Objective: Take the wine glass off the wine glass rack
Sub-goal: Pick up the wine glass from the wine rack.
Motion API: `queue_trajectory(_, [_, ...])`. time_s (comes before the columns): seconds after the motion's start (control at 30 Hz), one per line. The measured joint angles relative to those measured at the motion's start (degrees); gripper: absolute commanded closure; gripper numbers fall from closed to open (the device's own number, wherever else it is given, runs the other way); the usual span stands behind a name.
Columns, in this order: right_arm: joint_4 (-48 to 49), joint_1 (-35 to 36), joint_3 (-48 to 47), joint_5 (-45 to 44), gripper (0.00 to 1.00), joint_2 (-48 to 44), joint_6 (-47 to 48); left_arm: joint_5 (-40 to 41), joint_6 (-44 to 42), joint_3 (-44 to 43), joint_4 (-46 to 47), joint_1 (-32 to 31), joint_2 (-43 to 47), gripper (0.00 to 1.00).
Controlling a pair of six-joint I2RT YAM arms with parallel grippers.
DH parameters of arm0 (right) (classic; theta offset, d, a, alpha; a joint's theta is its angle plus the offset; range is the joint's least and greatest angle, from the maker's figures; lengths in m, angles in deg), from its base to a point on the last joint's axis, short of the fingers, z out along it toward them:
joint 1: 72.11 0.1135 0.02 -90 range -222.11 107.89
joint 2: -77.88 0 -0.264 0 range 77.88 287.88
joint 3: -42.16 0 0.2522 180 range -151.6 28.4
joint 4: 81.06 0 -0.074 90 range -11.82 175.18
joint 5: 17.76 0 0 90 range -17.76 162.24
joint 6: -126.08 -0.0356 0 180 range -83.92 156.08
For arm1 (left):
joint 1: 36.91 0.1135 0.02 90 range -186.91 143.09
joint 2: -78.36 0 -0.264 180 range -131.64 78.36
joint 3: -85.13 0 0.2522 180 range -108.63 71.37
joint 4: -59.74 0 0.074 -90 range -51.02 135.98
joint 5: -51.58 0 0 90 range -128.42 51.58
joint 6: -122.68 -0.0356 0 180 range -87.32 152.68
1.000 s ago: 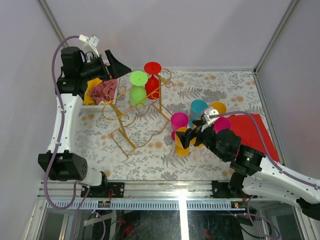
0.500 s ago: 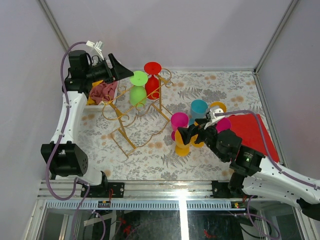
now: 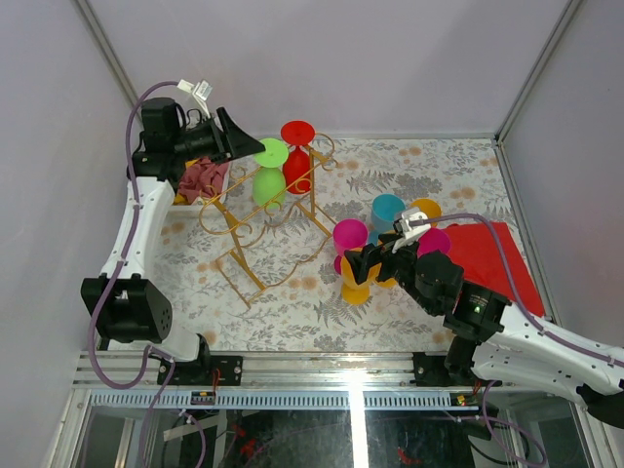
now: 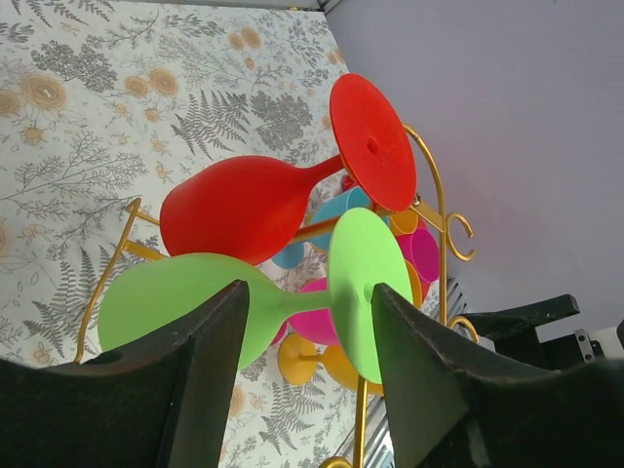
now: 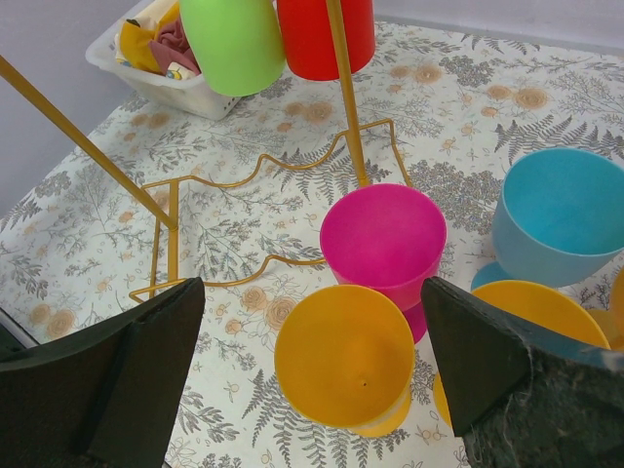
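A gold-coloured thin wire wine glass rack (image 5: 347, 97) with curled scroll ends stands on the floral-patterned table (image 3: 292, 302), left of centre in the top view. 2 plastic wine glasses hang from its upper end, bowls down: a lime green wine glass (image 4: 166, 297) and, just beside it, a red wine glass (image 4: 244, 205).

The left pincer (image 4: 307, 292) is at the upper left of the top view. Its 2 black fingers are spread, one on each side of the green glass's round foot. No contact with the stem shows.

The right pincer (image 5: 312, 288) hovers at the lower right with its fingers spread wide, holding nothing. Below it on the table stand a pink plastic glass (image 5: 383, 239), a yellow one (image 5: 343, 353) touching it, and a blue one (image 5: 561, 214) to the right.

A white plastic basket (image 5: 166, 86) holding crumpled cloths sits at the table's far left, beside the rack. A flat red mat (image 3: 492, 258) lies at the right edge.
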Motion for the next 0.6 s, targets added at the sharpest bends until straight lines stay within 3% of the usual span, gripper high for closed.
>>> queue_trajectory(0.2, [0.0, 0.0, 0.0, 0.0, 0.01, 0.1, 0.0, -0.3, -0.3, 0.0, 0.0, -0.2, 0.0, 0.67])
queue_trajectory(0.6, [0.0, 0.0, 0.0, 0.0, 0.01, 1.7, 0.1, -1.5, 0.2, 0.0, 0.9, -0.2, 0.1, 0.82])
